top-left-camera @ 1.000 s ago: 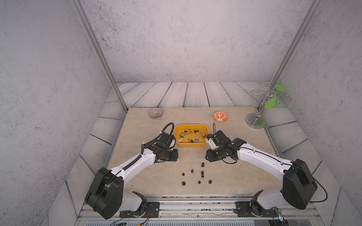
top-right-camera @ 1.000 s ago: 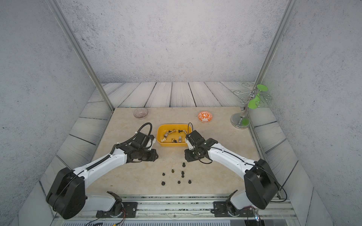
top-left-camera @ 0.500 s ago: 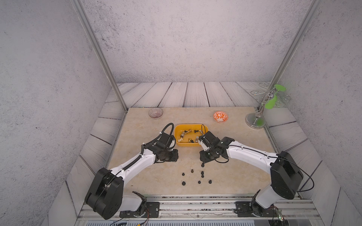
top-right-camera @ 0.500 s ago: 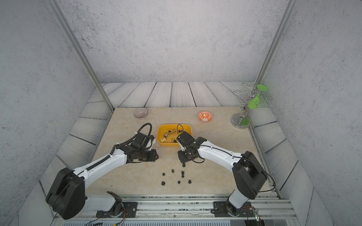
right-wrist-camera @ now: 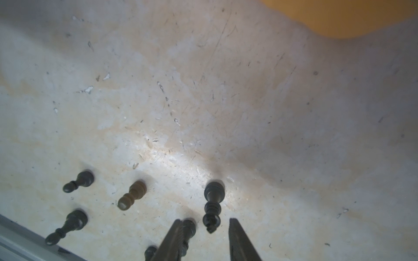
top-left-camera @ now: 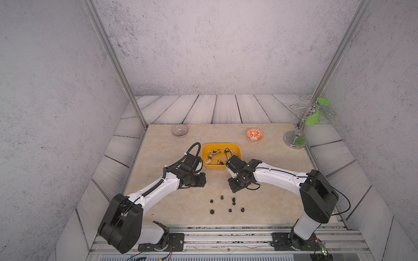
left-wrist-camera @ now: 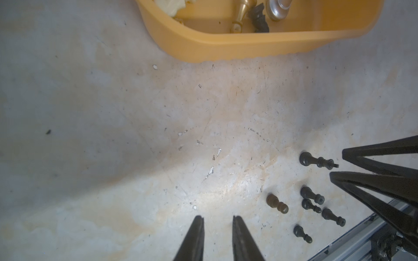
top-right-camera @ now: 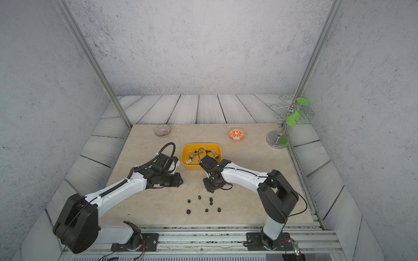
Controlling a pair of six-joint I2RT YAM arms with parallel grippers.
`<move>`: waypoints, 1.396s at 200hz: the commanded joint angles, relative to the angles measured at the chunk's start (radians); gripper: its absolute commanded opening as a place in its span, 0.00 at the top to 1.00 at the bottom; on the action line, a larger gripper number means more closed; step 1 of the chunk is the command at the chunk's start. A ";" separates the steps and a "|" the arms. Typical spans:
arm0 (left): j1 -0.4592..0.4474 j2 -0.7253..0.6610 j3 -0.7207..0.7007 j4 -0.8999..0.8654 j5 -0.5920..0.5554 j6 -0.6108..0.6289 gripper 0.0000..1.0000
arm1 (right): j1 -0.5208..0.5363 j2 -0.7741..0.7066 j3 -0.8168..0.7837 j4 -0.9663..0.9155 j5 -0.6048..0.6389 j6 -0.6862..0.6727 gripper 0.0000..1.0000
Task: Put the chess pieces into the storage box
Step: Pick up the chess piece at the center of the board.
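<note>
Turned black chess pieces (top-left-camera: 233,200) are stood near the smooth, round-cornered yellow storage box (top-left-camera: 220,167)
Near the box, the left end effector (left-wrist-camera: 218,222) and right end effector (right-wrist-camera: 205,219) are held spread, nothing pinched.

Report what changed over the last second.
The right gripper swung from beside the storage box to its left and back toward the loose chess pieces; it now hangs open over a tall black piece, not gripping. Nothing was grasped or released. The left gripper, box and pieces stayed put.

Storage box (right-wrist-camera: 343,18) blurred, cropped; 1 chess piece (right-wrist-camera: 190,228) behind fingers (right-wrist-camera: 169,244).
</note>
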 commanded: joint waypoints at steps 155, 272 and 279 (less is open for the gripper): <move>-0.017 -0.015 0.003 0.008 -0.002 -0.013 0.74 | 0.010 0.100 0.034 -0.015 0.036 -0.019 0.75; -0.023 -0.015 0.006 0.006 -0.009 -0.013 0.74 | 0.010 0.089 0.033 -0.034 0.034 -0.023 0.86; -0.022 -0.018 0.005 0.006 -0.010 -0.013 0.74 | 0.010 0.084 0.040 -0.039 0.036 -0.027 0.86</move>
